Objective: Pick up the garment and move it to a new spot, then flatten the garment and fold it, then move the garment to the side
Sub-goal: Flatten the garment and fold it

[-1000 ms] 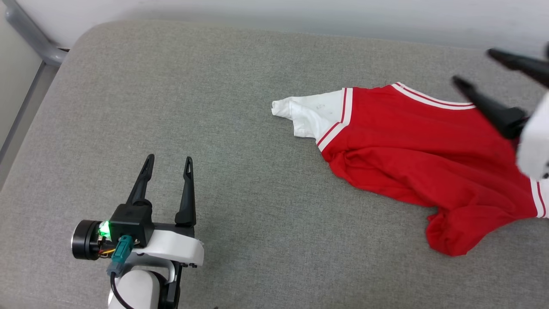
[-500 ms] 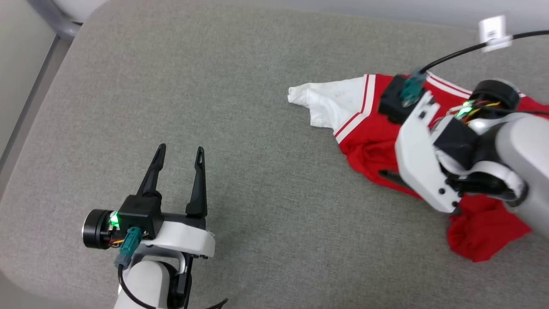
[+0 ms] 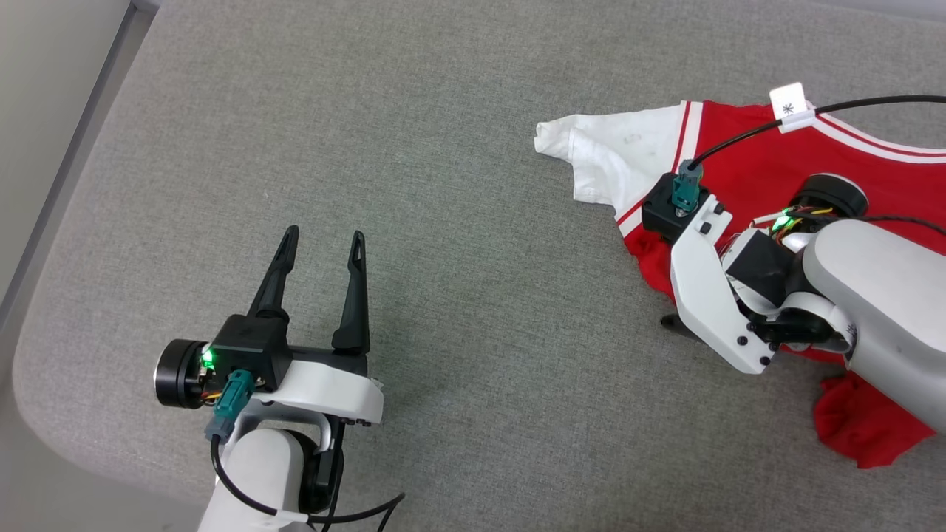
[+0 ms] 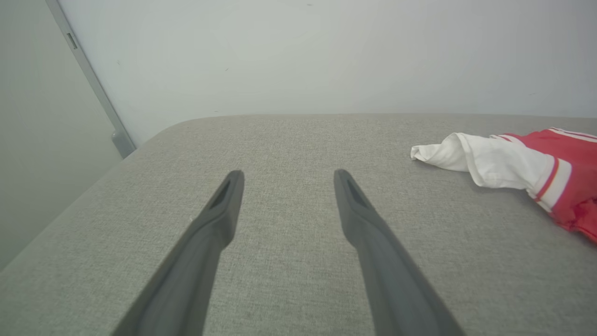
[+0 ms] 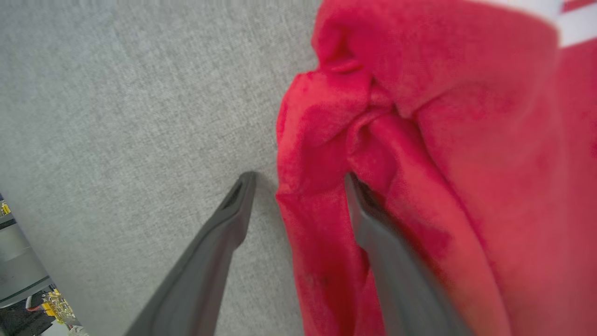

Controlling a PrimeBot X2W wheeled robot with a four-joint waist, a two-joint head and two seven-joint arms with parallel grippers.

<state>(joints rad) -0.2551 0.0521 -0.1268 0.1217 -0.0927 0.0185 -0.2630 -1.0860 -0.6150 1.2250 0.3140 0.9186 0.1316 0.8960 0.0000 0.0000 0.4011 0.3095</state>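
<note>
The garment [image 3: 746, 170] lies crumpled at the right of the grey cushion, its white sleeve [image 3: 621, 148] pointing left. My right arm [image 3: 713, 295] leans over its near-left edge with the fingers pointing down. In the right wrist view the right gripper [image 5: 298, 179] is open and straddles a fold of the garment [image 5: 443, 116], one finger on bare cushion and the other against red cloth. My left gripper [image 3: 325, 236] stands open and empty over bare cushion at the lower left, well away from the shirt. The left wrist view shows the left gripper [image 4: 287, 175] and, at the far right, the garment [image 4: 513, 163].
The grey cushion [image 3: 480, 222] has a rounded corner at the lower left and drops off along its left side. A black cable with a white tag [image 3: 789, 107] runs above the shirt. A pale wall [image 4: 326, 46] and a metal post [image 4: 93, 84] stand behind.
The head camera has tilted, shifting the whole picture. My right arm has swung in over the shirt and turned its fingers down onto the near-left edge. The left arm has stayed put.
</note>
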